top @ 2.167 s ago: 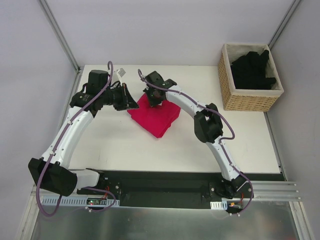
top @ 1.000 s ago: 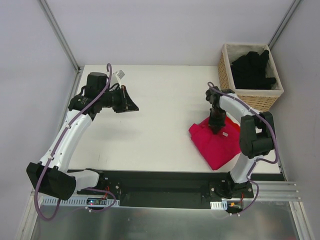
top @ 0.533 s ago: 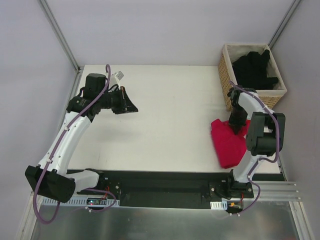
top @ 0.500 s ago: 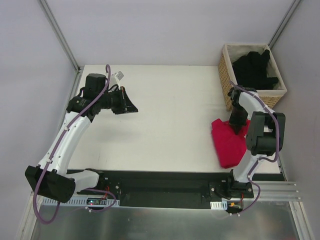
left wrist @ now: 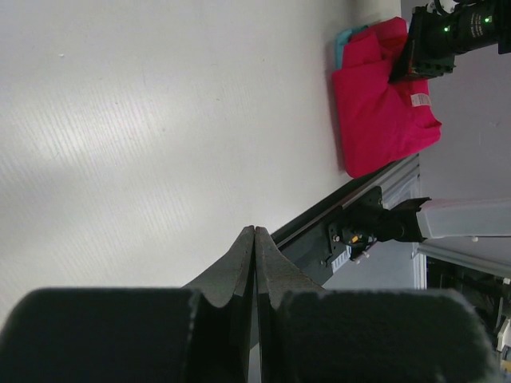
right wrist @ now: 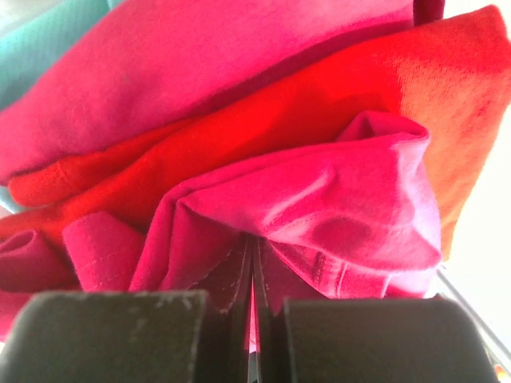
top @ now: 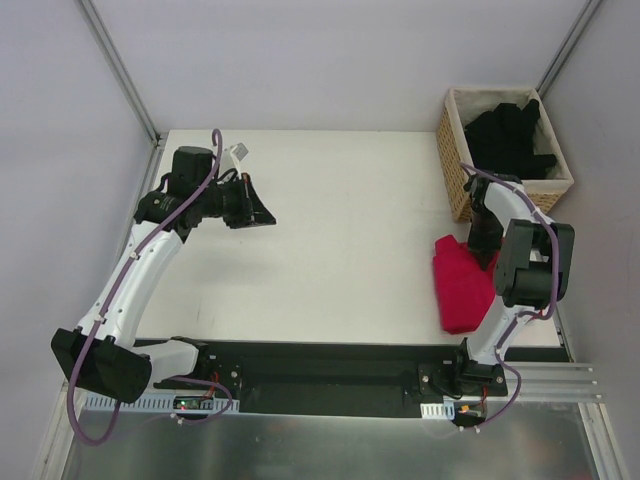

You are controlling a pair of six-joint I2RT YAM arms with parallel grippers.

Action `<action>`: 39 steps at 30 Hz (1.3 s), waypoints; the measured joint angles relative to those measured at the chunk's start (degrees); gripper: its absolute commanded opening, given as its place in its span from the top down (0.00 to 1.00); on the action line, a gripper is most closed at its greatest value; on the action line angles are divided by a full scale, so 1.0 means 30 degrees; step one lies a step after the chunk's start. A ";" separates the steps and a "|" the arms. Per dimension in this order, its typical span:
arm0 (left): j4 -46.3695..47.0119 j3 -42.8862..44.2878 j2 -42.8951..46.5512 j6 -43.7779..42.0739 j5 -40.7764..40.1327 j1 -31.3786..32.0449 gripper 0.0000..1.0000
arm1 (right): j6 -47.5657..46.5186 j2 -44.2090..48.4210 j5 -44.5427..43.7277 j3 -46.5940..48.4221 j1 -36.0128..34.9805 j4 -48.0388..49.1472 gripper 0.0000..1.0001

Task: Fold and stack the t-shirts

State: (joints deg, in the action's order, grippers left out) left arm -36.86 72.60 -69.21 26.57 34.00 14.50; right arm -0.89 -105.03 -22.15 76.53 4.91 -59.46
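At right edge of desk (top: 340, 250): folded magenta-pink cloth t-shirt (top: 462, 290), its fold pinched betw. R fingers (right wrist: 244, 267); L fingers (left wrist: 248, 257) clenched empty, well apart.

Tally: two arms, one wicker basket (top: 450, 175), one table (top: 340, 240), one small pile of coloured cloth.
The two arms give one left gripper (top: 262, 213) and one right gripper (top: 487, 247). The pile holds one magenta-pink t-shirt (top: 462, 290) with one white label (left wrist: 420, 99), one red t-shirt (right wrist: 319, 104) and one teal cloth (left wrist: 349, 38). A pink layer above the red may be a second pink shirt or only a fold. The black t-shirts (top: 505, 135) in the basket are too heaped to count.
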 measured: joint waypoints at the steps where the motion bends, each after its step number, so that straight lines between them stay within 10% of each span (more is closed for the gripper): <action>1: 0.0000 0.0029 -0.0044 0.0000 0.0000 0.0000 1.00 | -0.0146 0.0073 -0.0153 -0.0117 0.0022 0.0087 0.99; 27: -0.0729 0.0503 -0.0102 -0.0066 -0.0080 -0.0117 1.00 | -0.7038 -0.0831 -0.3213 0.2710 0.1399 -0.1093 0.99; 39: -0.0809 0.0517 -0.0102 -0.0087 -0.0066 -0.0117 1.00 | -0.6280 0.5340 -0.0342 0.5355 0.1384 -0.0634 0.99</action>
State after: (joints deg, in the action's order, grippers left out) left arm -39.29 74.15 -69.52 26.30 33.80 14.15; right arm -19.73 -89.01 -23.18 92.60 9.06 -61.36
